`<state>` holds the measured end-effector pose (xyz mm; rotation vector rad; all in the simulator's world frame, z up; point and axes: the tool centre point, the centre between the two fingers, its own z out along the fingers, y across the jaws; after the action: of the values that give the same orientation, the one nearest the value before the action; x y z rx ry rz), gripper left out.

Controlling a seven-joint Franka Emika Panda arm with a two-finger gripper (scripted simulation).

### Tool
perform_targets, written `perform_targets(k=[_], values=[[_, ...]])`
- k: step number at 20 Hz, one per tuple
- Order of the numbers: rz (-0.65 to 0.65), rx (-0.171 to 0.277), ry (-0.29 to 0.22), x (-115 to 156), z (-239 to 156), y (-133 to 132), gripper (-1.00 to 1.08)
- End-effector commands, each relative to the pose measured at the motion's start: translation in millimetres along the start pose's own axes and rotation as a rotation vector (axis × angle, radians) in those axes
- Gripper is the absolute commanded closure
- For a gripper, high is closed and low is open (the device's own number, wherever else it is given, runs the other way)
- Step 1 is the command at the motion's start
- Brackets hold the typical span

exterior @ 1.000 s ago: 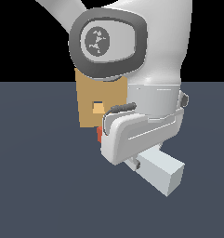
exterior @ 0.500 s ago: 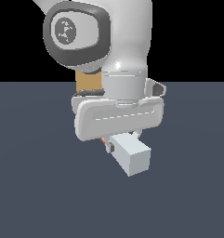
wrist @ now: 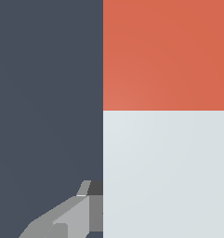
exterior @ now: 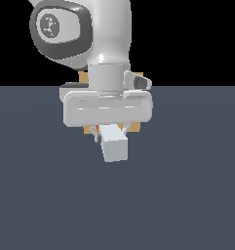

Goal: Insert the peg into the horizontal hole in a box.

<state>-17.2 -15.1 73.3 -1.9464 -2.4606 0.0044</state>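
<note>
In the exterior view my gripper (exterior: 109, 131) is shut on the peg (exterior: 113, 144). The peg's pale grey-white end points toward the camera, and only a sliver of red shows by the fingers. The tan box (exterior: 135, 128) stands behind the hand, with just small bits showing at the hand's edges. The horizontal hole is hidden by the hand. The right half of the wrist view is filled by the peg (wrist: 165, 167), red on one part and pale on the other, with one grey finger (wrist: 69, 216) beside it.
A flat dark blue-grey floor (exterior: 187, 195) spreads all around. The white arm and its grey-capped joint (exterior: 55, 27) rise above the hand and cover the upper middle of the exterior view.
The hand has swung toward the exterior view's left and turned, still holding the peg. The peg's pale end now faces the camera, and the hand covers nearly all of the box.
</note>
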Motion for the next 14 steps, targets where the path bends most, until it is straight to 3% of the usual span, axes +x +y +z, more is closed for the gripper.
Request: perform_targets(k=[1,14], values=[[0.04,-0.005,-0.001,9.3,-6.3,-3.5,1.08],[0.121,-0.005,-0.001,31.9,-14.8,-11.1,1.08]])
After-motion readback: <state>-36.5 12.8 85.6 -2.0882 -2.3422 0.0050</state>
